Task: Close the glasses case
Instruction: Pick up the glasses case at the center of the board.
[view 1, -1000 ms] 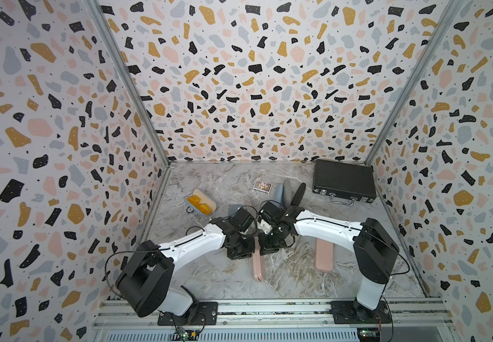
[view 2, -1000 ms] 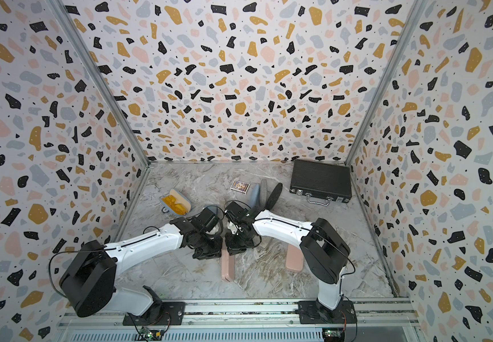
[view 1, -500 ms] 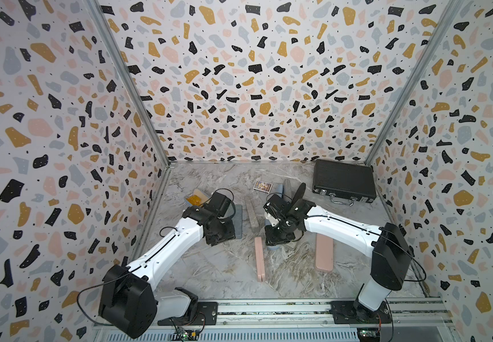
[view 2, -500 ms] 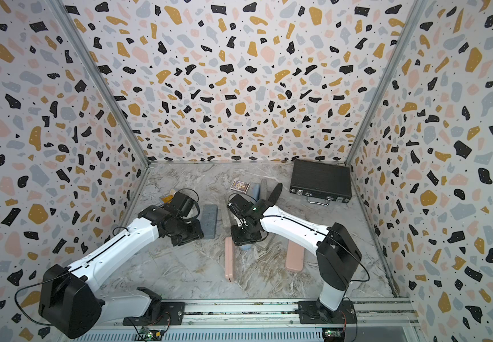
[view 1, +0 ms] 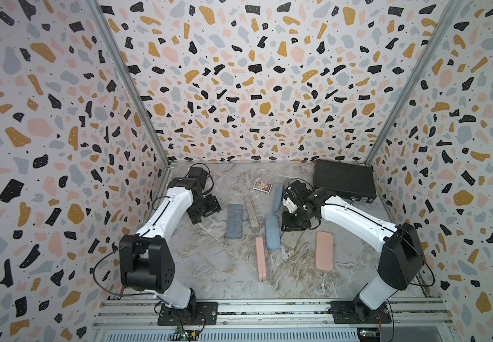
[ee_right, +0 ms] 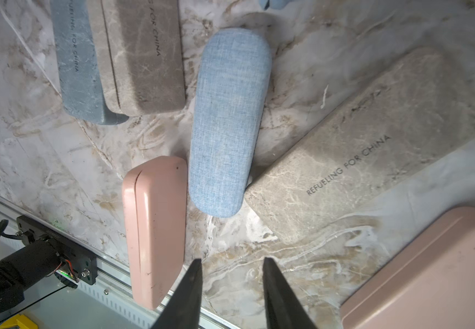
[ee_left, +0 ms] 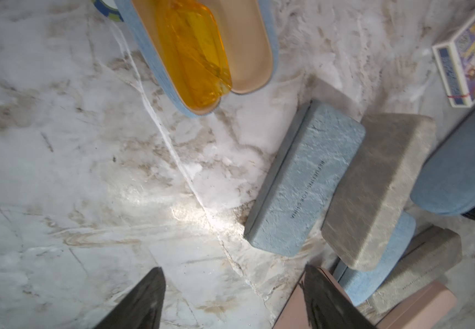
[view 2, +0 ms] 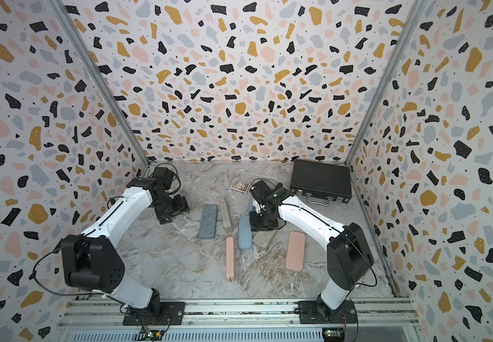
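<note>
A narrow pink glasses case (view 1: 260,259) (ee_right: 156,228) lies shut on its edge at mid-table, with no gripper touching it. In the left wrist view an open denim-blue case (ee_left: 150,65) holds orange glasses (ee_left: 193,57); in both top views the left arm covers it. My left gripper (view 1: 205,208) (ee_left: 232,269) is at the far left, open wide over bare marble. My right gripper (view 1: 294,225) (ee_right: 232,259) hangs beside a light blue fabric case (view 1: 271,232) (ee_right: 227,122), open, with nothing between its fingers.
A slate-blue box case (view 1: 235,221), a thin grey marble case (ee_left: 378,185) and a flat grey case (ee_right: 373,142) lie nearby. A second pink case (view 1: 324,251) sits at the right. A black briefcase (view 1: 344,183) and a card box (view 1: 263,186) lie at the back.
Both grippers have left the far end of the narrow pink case and opened. The left arm swung back to the far left and the right arm drew back to the right.
</note>
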`<state>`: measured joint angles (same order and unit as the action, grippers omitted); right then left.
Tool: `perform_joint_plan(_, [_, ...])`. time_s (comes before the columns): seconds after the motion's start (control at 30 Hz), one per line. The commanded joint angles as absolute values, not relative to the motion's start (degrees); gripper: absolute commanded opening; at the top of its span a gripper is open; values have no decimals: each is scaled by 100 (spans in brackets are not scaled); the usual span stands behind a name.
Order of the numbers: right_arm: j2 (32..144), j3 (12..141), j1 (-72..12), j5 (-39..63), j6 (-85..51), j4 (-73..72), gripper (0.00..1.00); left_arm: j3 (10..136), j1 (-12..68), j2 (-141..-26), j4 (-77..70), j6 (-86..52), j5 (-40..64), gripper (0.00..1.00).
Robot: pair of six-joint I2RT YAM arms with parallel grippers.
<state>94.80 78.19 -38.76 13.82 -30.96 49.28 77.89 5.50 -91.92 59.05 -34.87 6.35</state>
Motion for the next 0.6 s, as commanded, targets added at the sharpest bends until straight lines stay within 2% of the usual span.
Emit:
perform_joint_plan(0.0, [9410,7788,-3626,1643,-2752,5083,38,8128,325,-9613,6231,-3366,483,77])
perform_joint_plan(0.3, [9649,7670,-3135,1995,-2302,5089,38,8812,13,-10544,6001,-3524,303,73])
perform_joint_plan(0.47, [9779,7614,-2956,2135,-2181,5085,38,9034,-85,-10921,5886,-3541,167,68])
perform_joint_plan(0.57, [9907,7637,-2891,2204,-2146,5086,38,9019,-191,-11054,5713,-3571,204,60])
